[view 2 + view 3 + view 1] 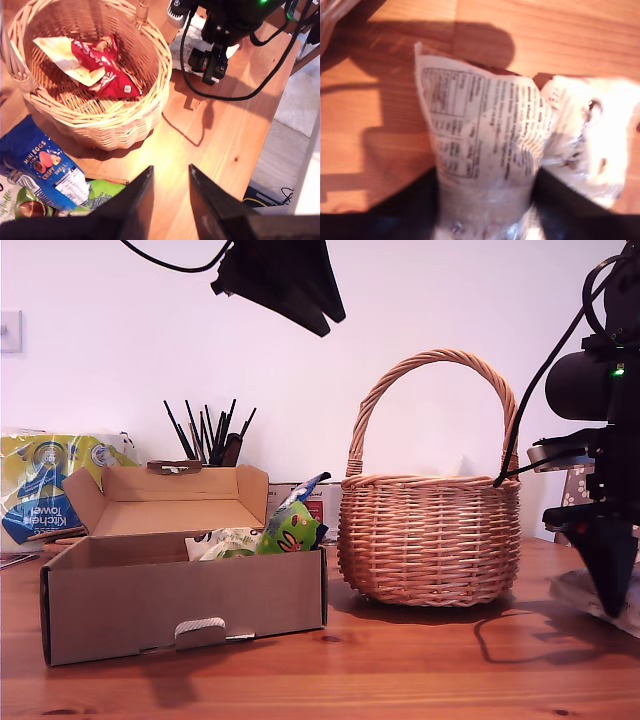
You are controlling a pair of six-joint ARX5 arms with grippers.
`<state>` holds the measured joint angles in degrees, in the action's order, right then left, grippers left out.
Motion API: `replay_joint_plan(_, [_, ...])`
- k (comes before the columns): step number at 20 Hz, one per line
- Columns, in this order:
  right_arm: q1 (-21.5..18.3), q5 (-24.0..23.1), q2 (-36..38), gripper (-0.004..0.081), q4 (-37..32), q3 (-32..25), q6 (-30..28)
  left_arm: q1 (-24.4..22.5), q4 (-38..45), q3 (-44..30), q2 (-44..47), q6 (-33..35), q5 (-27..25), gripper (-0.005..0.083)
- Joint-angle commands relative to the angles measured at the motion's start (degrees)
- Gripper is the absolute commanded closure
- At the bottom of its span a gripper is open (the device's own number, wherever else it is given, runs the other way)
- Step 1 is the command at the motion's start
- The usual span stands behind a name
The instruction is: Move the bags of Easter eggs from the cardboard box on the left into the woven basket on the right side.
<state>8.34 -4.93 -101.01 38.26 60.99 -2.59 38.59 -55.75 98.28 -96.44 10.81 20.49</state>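
Gripping a crinkly white packet by its sealed end, my second tool sat closed on it over the desk; the packet looked light, soft and slippery. My first tool hung narrowly parted above the green bag, which stood in the cardboard box at nine o'clock of the woven basket.

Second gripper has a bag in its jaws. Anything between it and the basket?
Nothing visible blocks the way. My second gripper holds the white bag low over bare table at the exterior view's right; the woven basket stands beside it. Its wall and arched handle must be cleared.
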Motion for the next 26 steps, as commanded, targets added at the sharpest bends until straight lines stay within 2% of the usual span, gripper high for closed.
replay_joint_plan(1, [0.2,0.6,-1.1,0.0713,0.3,-0.6,1.1,0.2,0.0,-0.7,1.3,0.0,0.2,0.0595])
replay_joint_plan(5, [0.2,0.6,-0.6,0.0713,3.6,-0.6,2.2,0.2,0.1,-0.7,1.3,0.0,0.1,0.0595])
replay_joint_plan(8, [0.3,1.3,3.2,0.0713,4.7,-0.6,2.8,0.2,0.1,-0.7,1.3,0.0,0.1,0.0595])
replay_joint_plan(14, [2.6,2.0,23.1,0.0712,9.3,-0.6,5.1,0.2,0.9,-0.7,1.3,-0.1,0.1,0.0595])
replay_joint_plan(17, [7.1,2.0,34.3,0.0712,9.5,-0.7,9.0,0.2,1.8,-0.7,1.3,-0.1,0.1,0.0595])
replay_joint_plan(19, [11.7,1.7,39.5,0.0712,9.5,-1.0,12.2,0.2,2.6,-0.7,1.3,0.0,0.1,0.0595])
replay_joint_plan(21, [17.4,-2.2,43.4,0.0712,5.9,-1.5,13.5,0.2,3.5,-0.7,1.3,-0.1,0.1,0.0595])
replay_joint_plan(23, [22.9,-5.5,44.2,0.0712,2.4,-1.6,15.2,0.2,3.4,-0.7,1.3,-0.2,0.1,0.0595])
replay_joint_plan(25, [25.7,-10.2,43.0,0.0712,-1.3,-1.8,15.6,0.2,3.5,-0.7,1.3,-0.1,0.1,0.0595])
replay_joint_plan(26, [26.3,-10.9,41.8,0.0712,-3.5,-1.8,15.4,0.2,3.6,-0.7,1.3,-0.1,0.1,0.0595])
